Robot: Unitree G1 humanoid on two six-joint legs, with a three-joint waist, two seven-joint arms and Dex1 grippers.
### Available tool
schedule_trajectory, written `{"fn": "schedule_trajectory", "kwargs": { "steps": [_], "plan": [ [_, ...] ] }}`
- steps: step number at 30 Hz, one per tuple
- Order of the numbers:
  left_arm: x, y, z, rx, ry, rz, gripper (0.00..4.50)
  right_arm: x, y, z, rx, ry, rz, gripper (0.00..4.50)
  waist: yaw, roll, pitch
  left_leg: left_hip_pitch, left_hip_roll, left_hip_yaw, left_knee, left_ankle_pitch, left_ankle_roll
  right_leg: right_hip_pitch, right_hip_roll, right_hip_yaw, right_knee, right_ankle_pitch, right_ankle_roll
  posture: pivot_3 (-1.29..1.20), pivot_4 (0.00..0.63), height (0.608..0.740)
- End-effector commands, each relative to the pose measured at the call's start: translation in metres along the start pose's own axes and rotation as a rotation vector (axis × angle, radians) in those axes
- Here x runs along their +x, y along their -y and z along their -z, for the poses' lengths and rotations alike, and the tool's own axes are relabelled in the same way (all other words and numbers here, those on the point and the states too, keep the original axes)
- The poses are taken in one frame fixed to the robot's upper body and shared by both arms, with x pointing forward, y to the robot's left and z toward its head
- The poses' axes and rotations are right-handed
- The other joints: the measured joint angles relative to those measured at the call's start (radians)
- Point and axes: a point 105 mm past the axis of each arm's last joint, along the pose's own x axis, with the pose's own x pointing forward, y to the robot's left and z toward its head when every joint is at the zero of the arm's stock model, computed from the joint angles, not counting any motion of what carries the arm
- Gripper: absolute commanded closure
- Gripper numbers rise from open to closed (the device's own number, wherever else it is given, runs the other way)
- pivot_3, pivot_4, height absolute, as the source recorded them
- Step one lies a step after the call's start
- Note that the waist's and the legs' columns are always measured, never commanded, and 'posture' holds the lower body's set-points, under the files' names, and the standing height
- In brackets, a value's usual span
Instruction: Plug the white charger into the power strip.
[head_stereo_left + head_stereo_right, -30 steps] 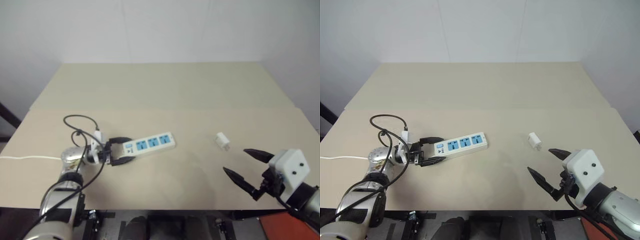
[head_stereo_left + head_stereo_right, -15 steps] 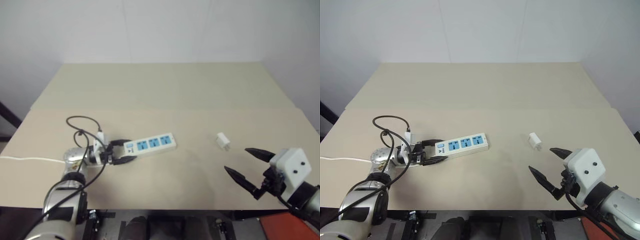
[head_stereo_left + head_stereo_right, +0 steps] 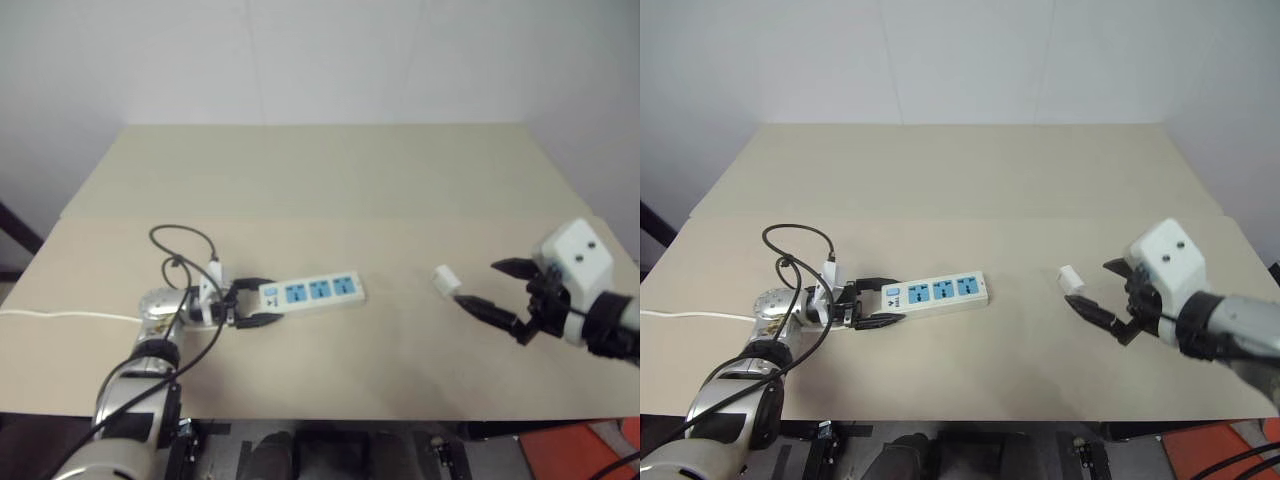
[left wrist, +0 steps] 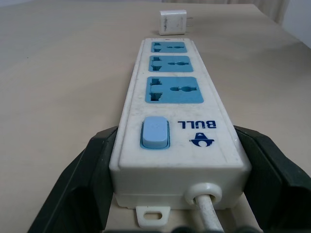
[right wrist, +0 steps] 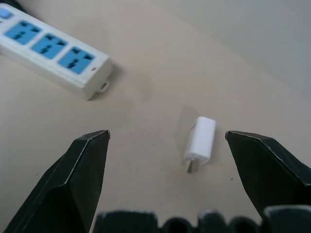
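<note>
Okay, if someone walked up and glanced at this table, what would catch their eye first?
Probably the power strip with its three blue sockets, left of centre on the tan table, its switch end clamped in the left gripper. Next, the small white charger lying to the right, with the open right gripper beside it.

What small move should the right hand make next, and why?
Probably ease forward and close on the white charger: the right hand is open with the charger lying loose just beyond and below its fingertips, while the left hand already clamps the power strip.
</note>
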Motion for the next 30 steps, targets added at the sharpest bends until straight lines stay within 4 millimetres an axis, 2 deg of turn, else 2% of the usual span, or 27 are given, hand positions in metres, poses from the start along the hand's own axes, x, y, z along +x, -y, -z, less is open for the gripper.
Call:
{"fn": "schedule_trajectory", "kwargs": {
  "steps": [1,3,8,14,23,30],
  "plan": [
    [0.003,0.004,0.001,0.007,-0.023,0.044,1.23,0.019,0.019,0.004,0.129,-0.134,0.025,0.00,-0.002,0.000,0.000,-0.002,0.000,0.000,0.001,0.000,0.000,-0.002,0.000,0.001,0.001,0.000,0.000,0.00,0.150,0.740],
    [0.005,0.004,0.000,0.021,-0.029,0.056,1.23,0.030,0.029,-0.004,0.142,-0.165,0.040,0.00,0.001,0.000,0.000,-0.007,-0.002,0.001,0.001,0.000,0.000,-0.009,-0.003,0.002,0.003,0.000,-0.001,0.00,0.150,0.740],
    [0.009,0.004,-0.005,0.042,-0.014,0.072,1.23,0.044,0.039,-0.018,0.105,-0.223,0.055,0.00,0.003,0.001,0.000,-0.012,-0.003,0.001,0.003,0.001,0.000,-0.014,-0.003,0.001,0.005,0.001,-0.001,0.00,0.150,0.740],
    [0.011,0.004,-0.007,0.051,-0.013,0.087,1.23,0.061,0.053,-0.016,0.118,-0.353,0.079,0.00,-0.001,0.001,-0.001,-0.015,-0.004,0.001,0.006,0.000,0.000,-0.016,-0.003,0.001,0.005,0.001,0.000,0.00,0.150,0.740],
    [0.012,0.005,-0.007,0.051,-0.012,0.094,1.23,0.092,0.056,-0.007,0.156,-0.439,0.034,0.00,-0.011,0.001,-0.001,-0.019,-0.005,0.002,0.008,0.001,0.000,-0.020,-0.003,0.002,0.011,0.001,0.000,0.00,0.150,0.740],
    [0.009,0.006,-0.004,0.046,-0.015,0.087,1.23,0.105,0.057,-0.003,0.169,-0.458,0.010,0.00,-0.013,0.003,-0.002,-0.021,-0.006,0.002,0.010,0.002,-0.002,-0.025,-0.003,0.002,0.011,0.001,0.000,0.00,0.150,0.740]
  ]
}}
